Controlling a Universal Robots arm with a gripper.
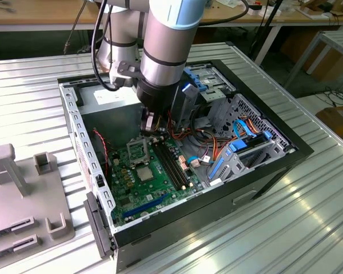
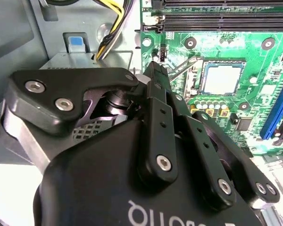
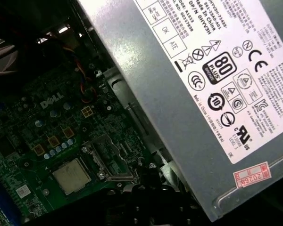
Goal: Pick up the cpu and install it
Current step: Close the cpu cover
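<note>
A ribbed metal table [image 1: 308, 217] is carrying an open computer case [image 1: 286, 154] at the centre of the exterior view, with a grey fixture [image 1: 28, 194] sitting at lower left. My gripper [image 2: 155, 70] is hanging inside the case, over the green motherboard [image 1: 131, 188]. My jaws are looking drawn together with nothing between them. The cpu [image 2: 221, 77] is lying flat in its socket at upper right of the second wrist view, with the shiny socket frame [image 3: 108, 157] standing open beside it. The grey power supply [image 3: 203, 84] is sitting close by.
</note>
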